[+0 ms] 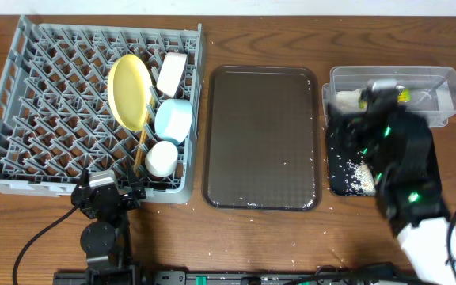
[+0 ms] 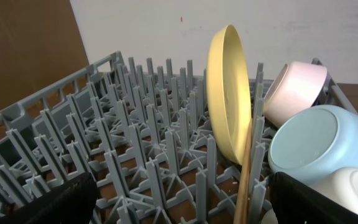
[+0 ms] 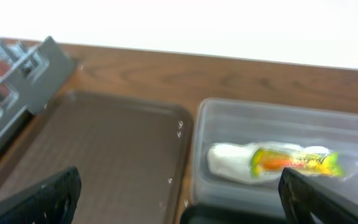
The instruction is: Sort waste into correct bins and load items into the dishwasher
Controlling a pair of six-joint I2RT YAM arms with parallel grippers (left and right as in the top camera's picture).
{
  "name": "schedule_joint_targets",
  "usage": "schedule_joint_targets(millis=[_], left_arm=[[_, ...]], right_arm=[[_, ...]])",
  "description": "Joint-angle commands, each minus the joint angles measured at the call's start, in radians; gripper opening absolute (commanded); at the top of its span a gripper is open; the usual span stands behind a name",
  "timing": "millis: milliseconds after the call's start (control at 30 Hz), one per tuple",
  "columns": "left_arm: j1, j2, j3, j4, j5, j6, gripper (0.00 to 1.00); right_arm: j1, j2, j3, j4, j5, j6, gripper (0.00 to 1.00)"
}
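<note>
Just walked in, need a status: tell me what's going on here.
The round yellow plate, light blue bowl, white bowl, small pale cup and wooden chopsticks sit in the grey dish rack. The crumpled printed wrapper lies in the clear plastic tub, rice scraps in the glossy black tray. The right fingers hang open and empty near the tub; the left fingers are open by the rack.

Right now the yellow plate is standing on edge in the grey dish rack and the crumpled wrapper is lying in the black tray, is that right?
Not quite. The wrapper is lying in the clear tub, not in the black tray, as the right wrist view shows. The rest holds: the yellow plate is standing on edge in the grey dish rack.
</note>
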Motion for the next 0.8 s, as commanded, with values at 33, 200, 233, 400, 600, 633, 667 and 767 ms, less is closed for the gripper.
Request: schedule_joint_targets(millis=[33, 200, 233, 400, 600, 633, 667, 767], left_arm=[[0.005, -0.006, -0.031, -0.018, -0.002, 0.010, 0.89], [0.005, -0.006, -0.031, -0.018, -0.002, 0.010, 0.89], [0.005, -0.006, -0.031, -0.018, -0.002, 0.010, 0.89], [0.005, -0.006, -0.031, -0.018, -0.002, 0.010, 0.89], [0.005, -0.006, -0.031, -0.018, -0.002, 0.010, 0.89], [0.005, -0.006, -0.031, -0.018, -0.002, 0.010, 0.89], [0.005, -0.006, -0.031, -0.018, -0.002, 0.010, 0.89], [0.005, -0.006, -0.031, -0.018, -0.002, 0.010, 0.89]], right_arm=[[0.051, -0.133, -0.249, 0.201, 0.045, 0.053, 0.99], [0.072, -0.290, -0.491, 0.374, 0.042, 0.074, 0.99], [0.075, -0.318, -0.522, 0.384, 0.042, 0.074, 0.99], [0.096, -0.444, -0.641, 0.387, 0.042, 0.074, 0.99], [0.124, -0.555, -0.719, 0.387, 0.043, 0.073, 0.99], [0.127, -0.572, -0.731, 0.387, 0.043, 0.073, 0.99], [0.130, -0.590, -0.742, 0.383, 0.044, 0.073, 0.99], [0.145, -0.636, -0.740, 0.328, 0.047, 0.065, 0.99]])
